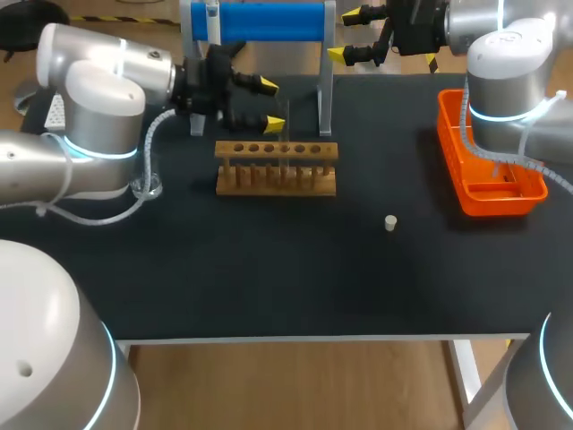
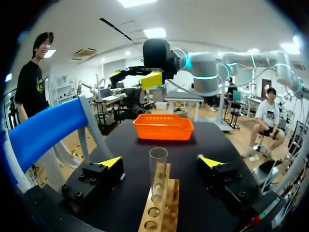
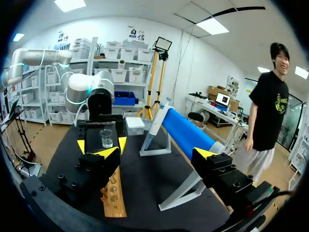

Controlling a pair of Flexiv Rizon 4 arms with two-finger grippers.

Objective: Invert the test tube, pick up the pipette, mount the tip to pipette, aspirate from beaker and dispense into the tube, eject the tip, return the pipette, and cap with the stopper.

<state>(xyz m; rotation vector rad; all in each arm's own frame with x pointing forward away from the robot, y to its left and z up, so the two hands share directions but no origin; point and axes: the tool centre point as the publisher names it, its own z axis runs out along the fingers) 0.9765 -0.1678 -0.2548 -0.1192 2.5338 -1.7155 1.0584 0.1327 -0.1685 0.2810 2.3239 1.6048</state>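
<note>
Desk: black top, carrying the items below.

Test tube rack: wooden, a single row of holes, left of centre on the far half of the desk. We count one tube in it.

Test tube: clear glass, upright in a hole toward the right of the rack, open mouth up. It sits between the fingers of our left hand and touches neither.

Left hand: comes in from the left and hangs just behind the rack. Its yellow-tipped fingers are spread wide apart, one on each side of the tube, gripping nothing.

Right hand: at the far edge of the desk, just right of the pipette stand. Its fingers are parted with nothing between them.

Pipette stand: pale frame at the far edge behind the rack, carrying a blue roll across its top.

Pipette: white, hung on the far-left end of the stand, point down.

Stopper: small and pale, alone on the desk, right of the rack and nearer than it, well apart from both hands.

Tray: orange plastic, at the right side of the desk under our right arm. We cannot tell what it contains.
</note>
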